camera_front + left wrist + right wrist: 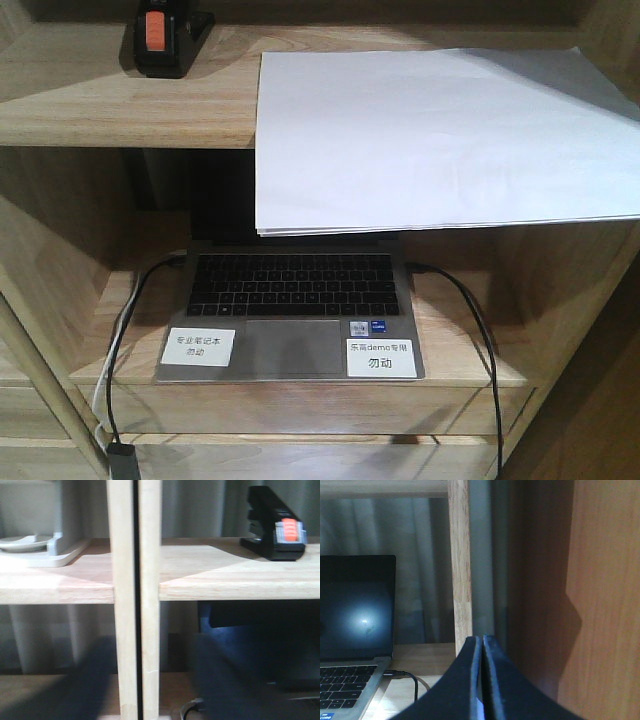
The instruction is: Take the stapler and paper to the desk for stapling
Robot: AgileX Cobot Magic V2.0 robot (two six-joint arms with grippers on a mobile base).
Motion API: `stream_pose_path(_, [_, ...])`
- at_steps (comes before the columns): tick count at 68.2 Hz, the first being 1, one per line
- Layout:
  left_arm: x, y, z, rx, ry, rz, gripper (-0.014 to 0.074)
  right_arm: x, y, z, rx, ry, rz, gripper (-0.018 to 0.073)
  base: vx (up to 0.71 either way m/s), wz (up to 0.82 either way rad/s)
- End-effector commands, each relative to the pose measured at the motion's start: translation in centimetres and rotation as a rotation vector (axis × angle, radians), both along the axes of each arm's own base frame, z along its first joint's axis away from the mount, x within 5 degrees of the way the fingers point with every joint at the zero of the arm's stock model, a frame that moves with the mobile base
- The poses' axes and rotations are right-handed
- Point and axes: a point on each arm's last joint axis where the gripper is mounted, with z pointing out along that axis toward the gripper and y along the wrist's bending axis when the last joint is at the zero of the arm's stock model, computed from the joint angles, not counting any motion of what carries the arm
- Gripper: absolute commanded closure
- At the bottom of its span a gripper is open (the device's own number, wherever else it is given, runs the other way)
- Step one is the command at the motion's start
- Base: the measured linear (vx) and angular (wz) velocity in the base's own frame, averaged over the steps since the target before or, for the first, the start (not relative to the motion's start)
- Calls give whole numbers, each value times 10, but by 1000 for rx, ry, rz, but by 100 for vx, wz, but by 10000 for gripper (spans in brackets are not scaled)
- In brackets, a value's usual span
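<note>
I am looking into a light wooden shelf unit [120,110] with a butcher-block grain, split into open compartments by upright posts [135,600]. A grey curtain-like backdrop hangs behind it, and a darker brown panel [605,600] closes the right side.

The stapler [160,35] sits at the far left of the upper shelf. Its long axis runs near to far, and its orange-red end points toward me. In the left wrist view it stands on the same shelf, to the right of the posts.

The paper [440,140] lies flat on that shelf to the right of the stapler, apart from it. Its long side runs left to right and is turned slightly off square. Its near edge hangs out past the shelf front, above the laptop.

The compartment below holds an open laptop [290,285] with a dark screen. Two white labels [199,346] with Chinese text are stuck on its palm rest. A black cable [470,310] runs from each side of the laptop and down over the front edge.

In the compartment left of the posts, a pale grey dish [22,542] rests on a pale holder. It is too blurred to say more.

The left gripper [152,645] shows only as two dark blurred fingers, spread wide apart with nothing between them. It is in front of the posts, about level with the stapler's shelf.

The right gripper [481,642] has its fingers pressed together on nothing. It is by the right post, beside the laptop.
</note>
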Motion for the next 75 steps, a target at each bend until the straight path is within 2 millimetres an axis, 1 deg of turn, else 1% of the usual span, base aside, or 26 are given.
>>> stream_pose_path(1, [1, -1, 18, -14, -99, -8, 88, -1, 0, 6, -21, -80, -2, 569, 0, 0])
stream_pose_path(6, [1, -1, 17, -14, -93, -10, 67, -1, 0, 6, -21, -79, -2, 569, 0, 0])
stream_pose_path(20, [1, -1, 17, -38, -88, -19, 81, -1, 0, 6, -21, -80, -2, 569, 0, 0])
stream_pose_path(34, [1, -8, 18, -56, -100, -102, 83, -1, 0, 6, -21, -80, -2, 569, 0, 0])
stream_pose_path(42, [5, -12, 23, -56, -110, -158, 83, -1, 0, 6, -21, -80, -2, 569, 0, 0])
stream_pose_path(46, [8, -15, 30, -53, -104, -184, 83, -1, 0, 6, -21, -80, -2, 569, 0, 0])
stream_pose_path(56, [25, -24, 55, -48, -59, -242, 83, -1, 0, 6, -21, -78, -2, 569, 0, 0])
stream_pose_path(60, [35, -29, 69, -46, -59, -266, 83, -1, 0, 6, -21, -78, -2, 569, 0, 0])
stream_pose_path(65, [47, -35, 81, -39, -56, -288, 83, -1, 0, 6, -21, -78, -2, 569, 0, 0])
stream_pose_path(75, [77, -50, 101, -16, -32, -324, 83, -1, 0, 6, -21, -80, -2, 569, 0, 0])
